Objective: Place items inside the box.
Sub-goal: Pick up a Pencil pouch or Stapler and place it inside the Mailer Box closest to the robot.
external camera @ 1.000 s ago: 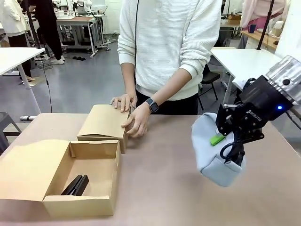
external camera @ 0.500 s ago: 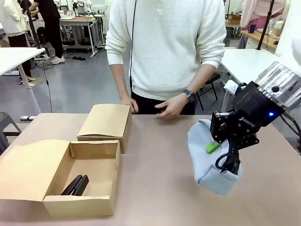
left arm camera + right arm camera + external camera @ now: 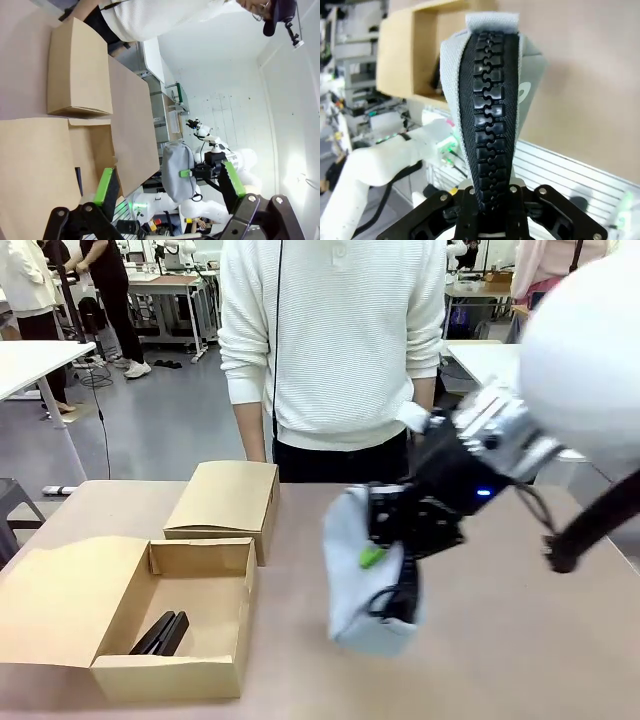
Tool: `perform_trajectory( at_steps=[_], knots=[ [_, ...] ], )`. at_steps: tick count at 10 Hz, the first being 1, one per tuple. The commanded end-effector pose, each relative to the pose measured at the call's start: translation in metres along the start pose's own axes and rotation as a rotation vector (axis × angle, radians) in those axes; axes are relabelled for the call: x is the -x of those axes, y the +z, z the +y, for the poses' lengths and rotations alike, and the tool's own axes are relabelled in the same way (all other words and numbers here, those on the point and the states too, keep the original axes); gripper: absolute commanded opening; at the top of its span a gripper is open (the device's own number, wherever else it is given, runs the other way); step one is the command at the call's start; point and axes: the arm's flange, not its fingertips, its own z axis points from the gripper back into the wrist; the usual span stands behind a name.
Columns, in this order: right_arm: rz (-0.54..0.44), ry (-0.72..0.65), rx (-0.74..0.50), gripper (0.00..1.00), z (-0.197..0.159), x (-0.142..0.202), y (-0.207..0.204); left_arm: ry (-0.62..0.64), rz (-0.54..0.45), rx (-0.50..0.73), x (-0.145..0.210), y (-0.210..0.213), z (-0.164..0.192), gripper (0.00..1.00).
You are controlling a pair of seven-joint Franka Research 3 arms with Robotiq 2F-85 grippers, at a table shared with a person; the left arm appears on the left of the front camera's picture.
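While the grey-blue fabric zip pouch [image 3: 350, 585] hangs to the right of the open box, the right gripper [image 3: 388, 558] is clamped on its top edge. In the right wrist view the two black fingers [image 3: 470, 197] of that gripper [image 3: 492, 194] are nearly together, pinching the black chunky zip that runs along the top of the pouch [image 3: 451, 85]. One green pad [image 3: 372, 558] shows against the cloth in the front view, which is blurred around the arm. The pouch is over the tan table [image 3: 520, 660], near its middle and apart from the boxes; whether its bottom touches the tabletop cannot be told.

To the left stands the open brown cardboard box [image 3: 200, 558] with its lid flap laid out flat, and a black stapler [image 3: 160, 633] lies on its floor near the front wall. Just behind it sits a smaller closed cardboard box [image 3: 225, 498]. A person in a white knitted sweater [image 3: 330, 340] stands at the far edge of the table.

The left gripper [image 3: 167, 175] is spread wide, its green-padded fingers [image 3: 106, 184] well apart with nothing between them, held off to the side of the open box [image 3: 35, 165].
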Motion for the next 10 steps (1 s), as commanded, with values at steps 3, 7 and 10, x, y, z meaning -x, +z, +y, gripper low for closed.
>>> perform_trajectory(
  at_steps=[3,7,10],
  knots=[
    [-0.026,-0.162,-0.168,0.08,0.097,-0.052,-0.089,-0.016,-0.01,0.024,0.001,-0.001,-0.001,1.0],
    [0.011,-0.034,-0.114,0.08,0.081,-0.035,-0.066,-0.016,-0.01,0.024,0.001,-0.001,-0.001,1.0],
    [-0.053,-0.182,0.02,0.08,0.114,-0.056,-0.106,-0.016,-0.01,0.024,0.001,-0.001,-0.001,1.0]
  ],
)
